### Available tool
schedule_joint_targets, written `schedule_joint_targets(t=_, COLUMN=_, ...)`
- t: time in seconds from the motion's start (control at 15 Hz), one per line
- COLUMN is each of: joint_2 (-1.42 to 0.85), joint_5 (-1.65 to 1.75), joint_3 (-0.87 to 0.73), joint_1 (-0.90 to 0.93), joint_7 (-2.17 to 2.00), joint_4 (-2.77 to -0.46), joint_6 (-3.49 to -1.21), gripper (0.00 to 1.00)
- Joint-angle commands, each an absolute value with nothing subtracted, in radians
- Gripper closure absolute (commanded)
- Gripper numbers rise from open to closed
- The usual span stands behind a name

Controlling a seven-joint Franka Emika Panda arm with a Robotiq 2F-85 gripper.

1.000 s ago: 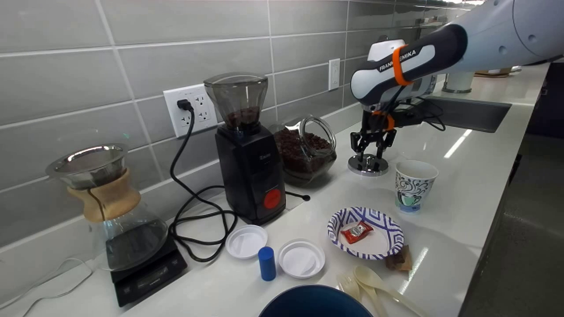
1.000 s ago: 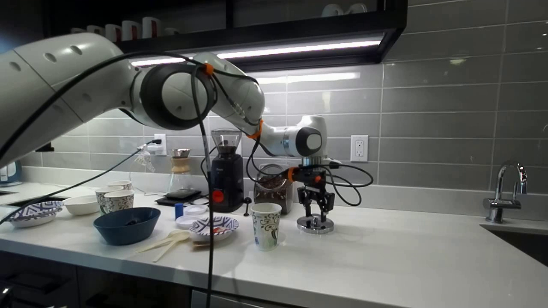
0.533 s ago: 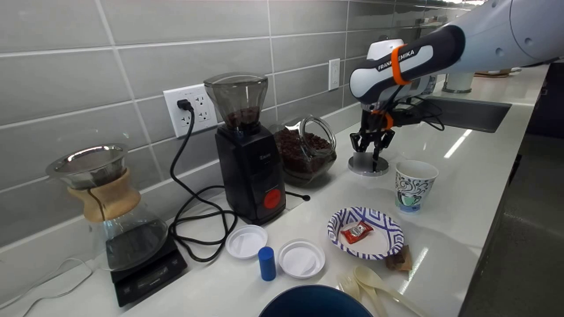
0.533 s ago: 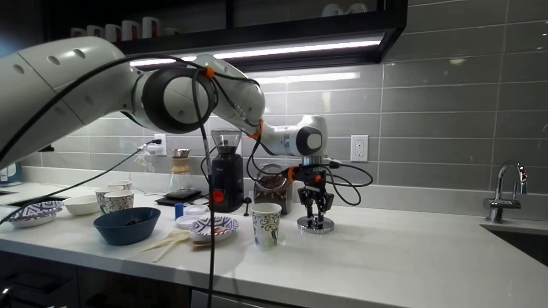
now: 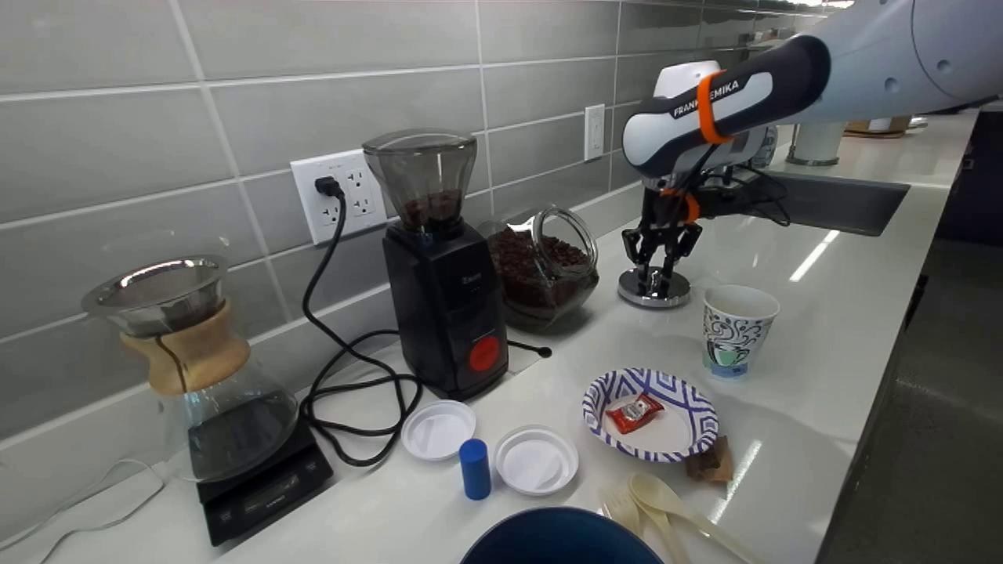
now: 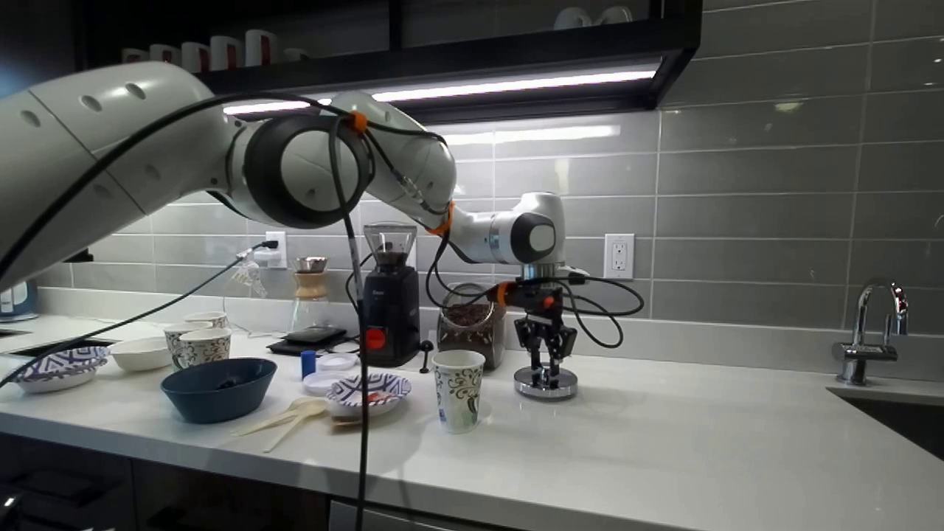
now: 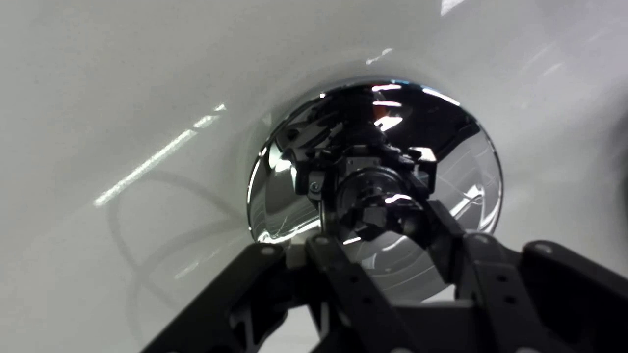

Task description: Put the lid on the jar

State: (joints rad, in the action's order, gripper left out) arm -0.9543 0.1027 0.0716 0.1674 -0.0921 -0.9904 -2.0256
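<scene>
White bench (image 5: 823, 345), glossy, along a grey tiled wall (image 5: 337, 39); order taken from an exterior view. Nearest: dark blue bowl (image 5: 558, 536), cut off at the lower edge, with a pale fork (image 5: 621, 509) and spoons (image 5: 654, 492) just beside it. Blue cap (image 5: 475, 470) upright, near two white round discs (image 5: 537, 460). Glass carafe (image 5: 235, 439) with wooden collar (image 5: 188, 352) and metal cone (image 5: 161, 294), standing on a black scale (image 5: 266, 493). Next, a patterned plate (image 5: 602, 407), red packet (image 5: 635, 413) lying in it; brown wrapper (image 5: 711, 462) at its rim, looks partly under it. Coffee grinder (image 5: 447, 313) upright, dark beans in its hopper (image 5: 421, 168); black plug (image 5: 328, 186) in the wall outlet (image 5: 362, 196) behind. Patterned cup (image 5: 735, 337) upright, near the plate, apart from it.

Just beyond the grinder, close to the wall: squat glass jar (image 5: 541, 294), dark brown beans inside, wide round mouth uncovered and facing obliquely up. Farther along, past the cup and apart from the jar: shiny round lid (image 5: 654, 298), roughly level. End effector (image 5: 655, 277) points straight down, clamped on the knob (image 7: 375, 215) at the lid's middle; wrist view shows its fingers (image 7: 445, 245) either side. Cannot tell whether the lid's underside touches the bench. Robot arm (image 5: 752, 102) comes in from upper right of the view. Farthest: dark sink (image 5: 842, 207), then a pale cylinder (image 5: 816, 142) on a metal base.
</scene>
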Motion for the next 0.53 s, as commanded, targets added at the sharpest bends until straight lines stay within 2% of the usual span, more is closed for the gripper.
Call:
schedule_joint_targets(t=0.0, joint_2=-0.838, joint_5=0.089, joint_3=0.076, joint_1=0.147, joint_7=-0.103, joint_4=-1.085, joint_6=-2.051, gripper=0.79)
schedule_joint_targets(t=0.47, joint_2=-0.564, joint_5=-0.031, joint_3=0.130, joint_1=0.073, joint_7=0.005, joint_4=-1.368, joint_6=-2.262, gripper=0.79)
